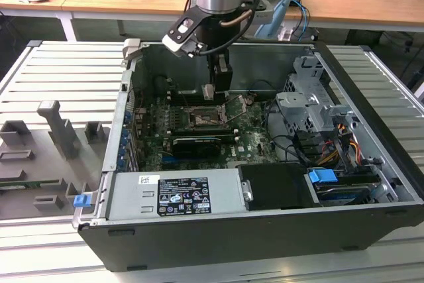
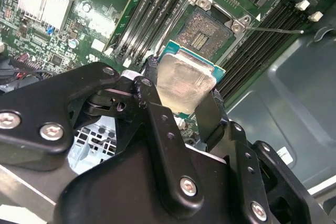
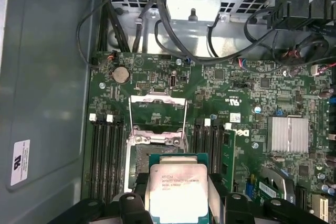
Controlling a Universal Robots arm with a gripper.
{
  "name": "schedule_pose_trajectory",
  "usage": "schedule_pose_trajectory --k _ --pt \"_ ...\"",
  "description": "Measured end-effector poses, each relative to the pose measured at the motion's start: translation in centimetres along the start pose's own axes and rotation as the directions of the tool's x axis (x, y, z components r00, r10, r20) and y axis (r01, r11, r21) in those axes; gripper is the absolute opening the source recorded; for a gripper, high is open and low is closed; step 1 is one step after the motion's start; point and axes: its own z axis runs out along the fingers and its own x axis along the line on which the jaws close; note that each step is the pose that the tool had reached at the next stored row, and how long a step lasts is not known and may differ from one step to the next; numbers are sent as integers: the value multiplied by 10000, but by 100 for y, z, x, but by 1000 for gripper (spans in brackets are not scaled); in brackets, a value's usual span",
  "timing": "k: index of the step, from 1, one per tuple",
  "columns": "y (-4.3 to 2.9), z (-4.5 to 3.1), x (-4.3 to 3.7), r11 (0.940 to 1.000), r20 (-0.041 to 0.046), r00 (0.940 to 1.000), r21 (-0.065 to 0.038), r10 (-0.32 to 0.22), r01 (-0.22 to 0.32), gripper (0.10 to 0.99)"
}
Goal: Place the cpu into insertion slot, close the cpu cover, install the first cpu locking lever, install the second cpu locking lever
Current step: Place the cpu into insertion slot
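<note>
My gripper (image 1: pixel 208 92) hangs inside the open computer case, shut on the cpu (image 1: pixel 207 90). In both wrist views the cpu (image 2: pixel 184 85) (image 3: pixel 177 191) is a silvery square on a green edge, clamped between two black fingers (image 2: pixel 210 116). It hovers above the board, just beside the insertion slot (image 2: pixel 210 32), whose dark centre lies bare. In the first wrist view the slot (image 3: pixel 136 157) is partly hidden under the chip. The cpu cover (image 3: pixel 157 111) stands flipped open beyond the slot. A thin locking lever (image 2: pixel 273 29) sticks out past the slot.
Black memory slots (image 3: pixel 107 150) flank the socket on both sides. A silver heatsink (image 3: pixel 287 135) sits on the board. Cables and a metal drive cage (image 1: pixel 311 107) crowd the exterior view's right. The power supply (image 1: pixel 175 193) lines the case front, with grey fixtures (image 1: pixel 59 130) outside.
</note>
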Motion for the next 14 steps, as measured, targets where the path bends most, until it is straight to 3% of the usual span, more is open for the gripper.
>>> schedule_pose_trajectory --k 6,11,14 --pt "-20 52 1 9987 40 9987 -6 505 -505 529" --pt "-27 157 32 9987 44 9987 -6 502 -502 529" --pt "-36 259 49 9996 28 9996 -3 280 -280 529"
